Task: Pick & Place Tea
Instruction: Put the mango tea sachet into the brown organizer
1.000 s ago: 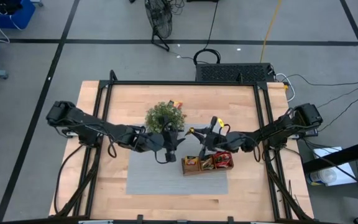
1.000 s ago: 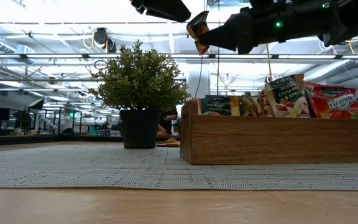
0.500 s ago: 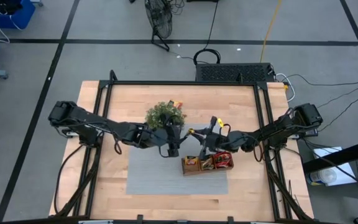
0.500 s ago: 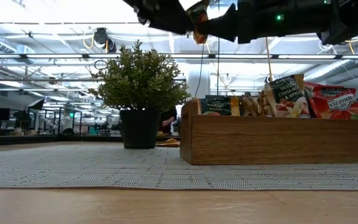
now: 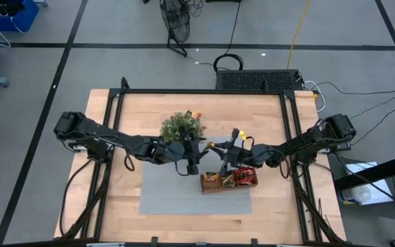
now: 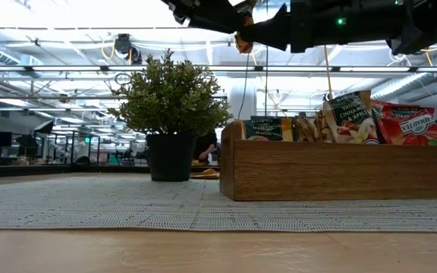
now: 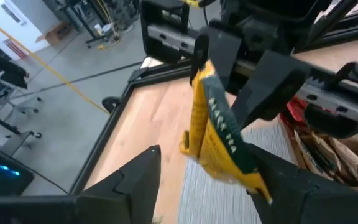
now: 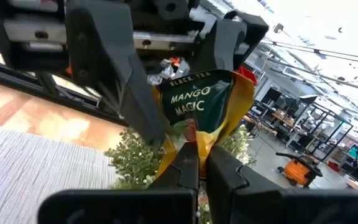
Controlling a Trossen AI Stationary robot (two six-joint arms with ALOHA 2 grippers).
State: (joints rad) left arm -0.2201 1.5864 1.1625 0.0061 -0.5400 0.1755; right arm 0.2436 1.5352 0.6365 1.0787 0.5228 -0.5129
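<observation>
A yellow and green tea sachet [image 8: 201,102], printed "Mango Magic", hangs in the air above the grey mat [image 5: 170,195], between the potted plant [image 5: 182,127] and the wooden tray [image 5: 228,180]. My right gripper [image 8: 197,146] is shut on it. My left gripper [image 7: 207,158] comes from the table's left and is open. Its two fingers [image 7: 135,180] stand on either side of the sachet [image 7: 219,134]; whether they touch it I cannot tell. More tea sachets [image 6: 355,114] stand upright in the tray. My right gripper pinches one edge of the sachet [image 8: 194,134] between its two fingers [image 8: 185,168]. The fingers come about level from the table's right. The sachet sticks out beyond the fingertips toward my left gripper, on edge and a little tilted, lifted clear of mat and tray.
The plant in its dark pot [image 6: 171,155] stands on the mat's far left part, close to my left arm. The tray [image 6: 340,171] lies below my right gripper. Bare mat lies toward the near edge. A black frame [image 5: 288,137] runs around the table.
My left gripper has moved toward the table's right and a little toward its far edge, up to the sachet, and its fingers now flank it. My right gripper has stayed in place with the sachet, which sits slightly higher.
</observation>
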